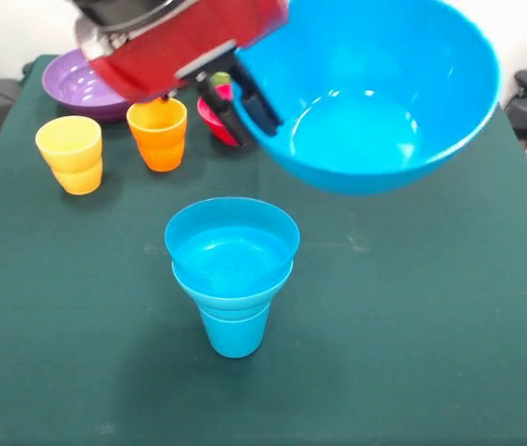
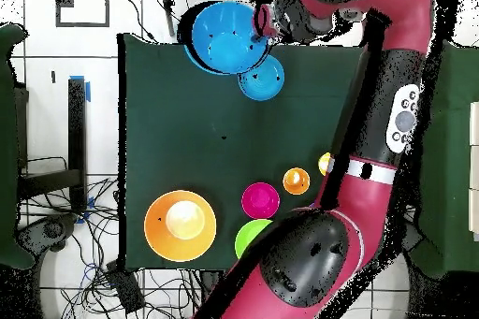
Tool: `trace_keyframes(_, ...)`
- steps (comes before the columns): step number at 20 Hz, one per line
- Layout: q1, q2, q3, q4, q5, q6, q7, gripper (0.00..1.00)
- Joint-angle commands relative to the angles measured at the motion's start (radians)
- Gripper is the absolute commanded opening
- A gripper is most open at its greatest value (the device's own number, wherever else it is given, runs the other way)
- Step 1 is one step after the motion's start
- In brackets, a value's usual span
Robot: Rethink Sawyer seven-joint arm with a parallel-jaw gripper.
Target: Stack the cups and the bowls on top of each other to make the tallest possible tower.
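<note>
The arm [image 1: 184, 42] reaches in from 12 o'clock in the front view, its red casing slanting down to the left. The gripper [image 1: 243, 104] has its dark fingers clamped on the left rim of a big blue bowl [image 1: 375, 93], one finger inside the wall and one outside. The bowl hangs clear of the tabletop [image 1: 412, 316], tilted so its mouth faces the camera, and nothing lies in it. Overhead, the arm [image 2: 374, 128] runs up from the base at 6 o'clock along the right side of the tabletop [image 2: 168, 109], then bends left toward 12 o'clock, where the gripper [image 2: 266, 23] meets the big blue bowl [image 2: 223, 36].

Left to right in the front view: the purple bowl [image 1: 82, 88] sits at 11 o'clock, partly behind the arm. The yellow cup [image 1: 71, 153] stands at 10 o'clock, upright, with nothing visible inside. The orange cup [image 1: 158, 133] is just to its right, apart from it, under the arm. The red bowl [image 1: 215, 113] is partly hidden behind the gripper, with a sliver of the green bowl [image 1: 220, 79] above it.

The tower [image 1: 232, 274] stands near the middle of the tabletop: a blue cup [image 1: 235, 333] as base with a small blue bowl [image 1: 231, 240] nested upright in it, wider than the cup. The held bowl is up and to the right of it, not touching.

Overhead, the tower [image 2: 261, 79] lies just at 5 o'clock of the held bowl. A yellow-orange bowl [image 2: 180, 225] rests at 7 o'clock, well apart from the tower.
</note>
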Motion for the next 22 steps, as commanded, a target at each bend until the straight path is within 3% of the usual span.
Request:
trace_keyframes(1,-0.014,0.039,0.335,-0.136,-0.348,0.178,-0.443,0.00)
trace_keyframes(14,-0.064,0.075,0.745,-0.208,-0.794,0.322,-0.561,0.00)
trace_keyframes(22,-0.079,0.091,0.913,-0.233,-0.959,0.362,-0.583,0.00)
